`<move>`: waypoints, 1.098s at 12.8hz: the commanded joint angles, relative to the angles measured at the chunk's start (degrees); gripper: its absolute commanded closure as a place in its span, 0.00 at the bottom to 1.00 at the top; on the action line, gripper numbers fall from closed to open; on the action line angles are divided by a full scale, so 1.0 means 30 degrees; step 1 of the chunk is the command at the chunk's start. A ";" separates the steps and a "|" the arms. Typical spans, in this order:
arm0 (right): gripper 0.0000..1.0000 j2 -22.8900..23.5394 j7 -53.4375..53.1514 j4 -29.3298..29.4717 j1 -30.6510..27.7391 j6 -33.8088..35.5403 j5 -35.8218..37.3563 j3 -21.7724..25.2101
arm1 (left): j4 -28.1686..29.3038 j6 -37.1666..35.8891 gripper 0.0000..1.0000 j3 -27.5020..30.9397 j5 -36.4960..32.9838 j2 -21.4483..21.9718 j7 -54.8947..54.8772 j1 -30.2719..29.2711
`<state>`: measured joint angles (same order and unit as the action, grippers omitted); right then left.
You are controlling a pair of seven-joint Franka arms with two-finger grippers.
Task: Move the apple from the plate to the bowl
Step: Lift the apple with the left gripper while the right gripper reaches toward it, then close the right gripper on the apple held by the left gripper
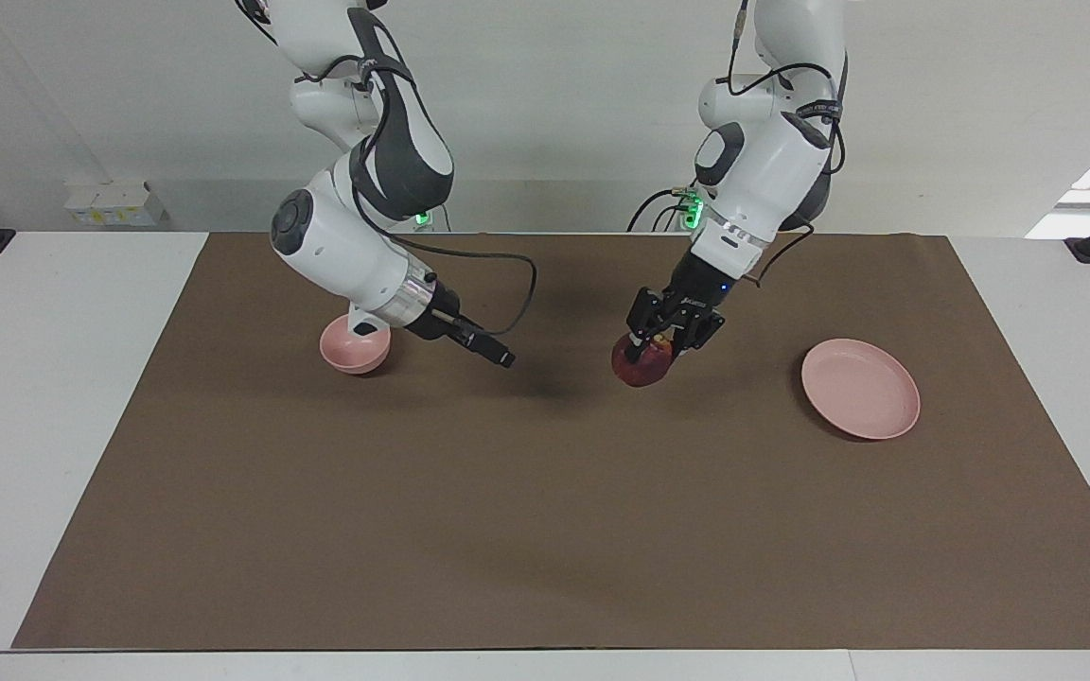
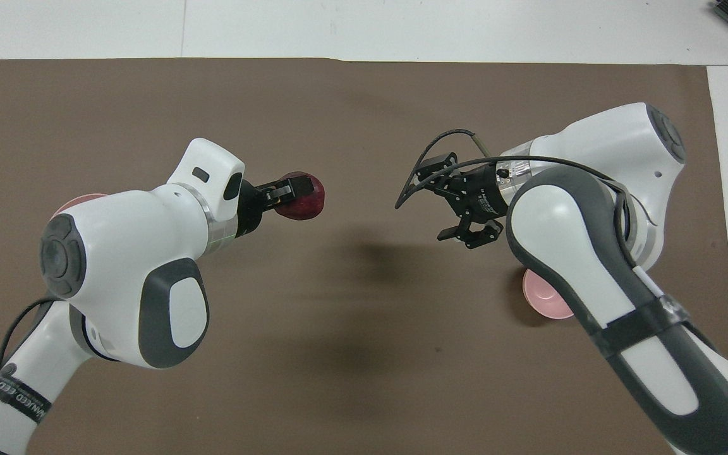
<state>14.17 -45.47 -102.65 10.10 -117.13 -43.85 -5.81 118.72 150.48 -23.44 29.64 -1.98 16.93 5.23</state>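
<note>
My left gripper (image 1: 651,348) is shut on the dark red apple (image 1: 641,369) and holds it high over the brown mat, between the plate and the bowl. The apple also shows in the overhead view (image 2: 304,199) at the tip of the left gripper (image 2: 293,191). The pale pink plate (image 1: 859,388) lies empty toward the left arm's end; in the overhead view only a sliver of it (image 2: 76,202) shows past the left arm. The small pink bowl (image 1: 354,352) sits toward the right arm's end, partly hidden under the right arm (image 2: 544,297). My right gripper (image 1: 496,354) is open and empty over the mat, beside the bowl (image 2: 432,203).
The brown mat (image 1: 545,530) covers most of the white table (image 1: 53,426). A black cable (image 1: 526,284) loops from the right wrist.
</note>
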 commanded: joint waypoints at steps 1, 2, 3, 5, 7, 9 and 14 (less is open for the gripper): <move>0.00 0.0402 -0.2319 0.0173 0.0264 -0.1176 -0.3420 0.0032 | -0.0316 0.0200 1.00 0.0139 0.0403 -0.0132 0.0623 0.0950; 0.00 0.0491 -0.3493 0.0203 0.0848 -0.2110 -0.3632 0.0003 | -0.0316 0.0259 1.00 0.0139 0.0375 -0.0132 0.0800 0.1272; 0.00 0.0491 -0.3911 0.0233 0.1376 -0.2642 -0.3722 0.0003 | -0.0316 0.0405 1.00 0.0139 0.0403 -0.0132 0.0976 0.1420; 0.00 0.1015 -0.5140 0.0582 0.2081 -0.2968 -0.3956 0.0003 | -0.0316 0.1369 1.00 0.0139 0.0374 -0.0191 0.1560 0.1480; 0.00 0.1602 -0.5292 0.0789 0.2201 -0.2795 -0.3986 0.0003 | -0.0316 0.2132 1.00 0.0139 0.0374 -0.0191 0.1944 0.1832; 0.00 0.1722 -0.5525 0.0790 0.2288 -0.2793 -0.5299 -0.0114 | -0.0258 0.2164 1.00 0.0139 0.0403 -0.0191 0.2207 0.2093; 0.05 0.1986 -0.5295 0.1434 0.3399 -0.2968 -0.5628 -0.0115 | -0.0258 0.2047 1.00 0.0110 0.0374 -0.0133 0.2794 0.2857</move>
<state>18.91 -61.45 -100.03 18.73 -125.62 -59.88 -6.08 118.66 155.78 -23.70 29.71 -2.13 24.70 12.26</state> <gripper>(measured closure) 0.000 0.374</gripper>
